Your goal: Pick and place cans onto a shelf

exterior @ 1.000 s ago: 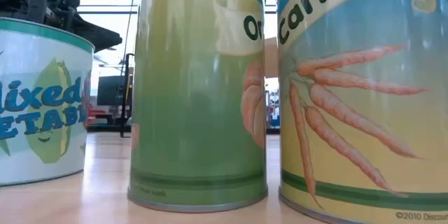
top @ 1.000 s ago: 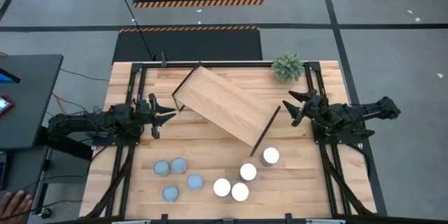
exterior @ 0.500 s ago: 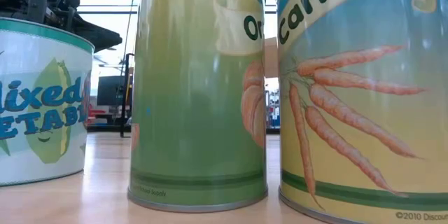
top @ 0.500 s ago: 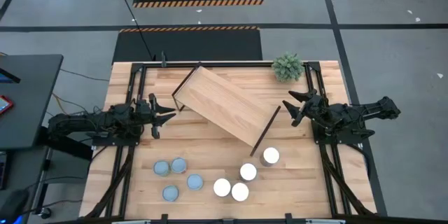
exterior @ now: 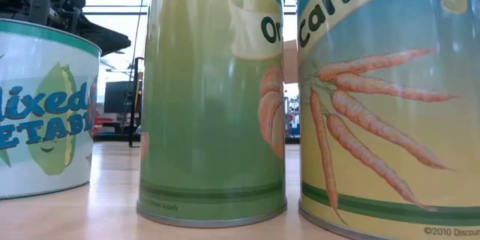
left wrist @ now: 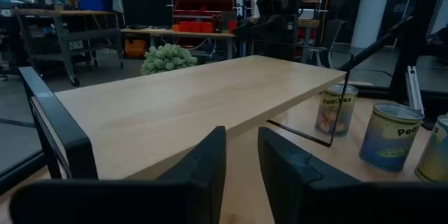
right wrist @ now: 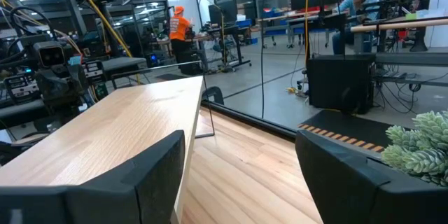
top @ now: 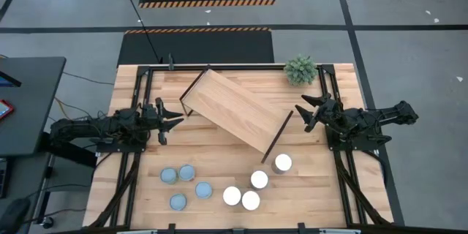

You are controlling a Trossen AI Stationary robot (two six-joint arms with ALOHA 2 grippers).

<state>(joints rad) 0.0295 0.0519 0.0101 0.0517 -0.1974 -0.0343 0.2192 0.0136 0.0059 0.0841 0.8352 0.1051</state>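
Observation:
The shelf [top: 234, 110], a light wood board on a thin black frame, stands slantwise on the table's far middle. Four blue-grey-topped cans [top: 186, 183] stand upright near the front left. Four white-topped cans [top: 256, 183] stand near the front middle. My left gripper [top: 174, 121] is at the table's left, a little open and empty, pointing at the shelf's left end [left wrist: 77, 133]. My right gripper [top: 301, 112] is at the table's right, wide open and empty, pointing at the shelf's right end [right wrist: 105, 140]. The low view shows three cans close up [exterior: 214, 97].
A small green plant [top: 300, 69] stands at the far right, close behind my right gripper. It also shows in the right wrist view [right wrist: 420, 147]. Bare tabletop [top: 219, 153] lies between the shelf and the cans. People work in the room beyond the table [right wrist: 183, 28].
A person's hand beside the table's near left corner has gone out of view. Both arms, the shelf and the cans have kept still.

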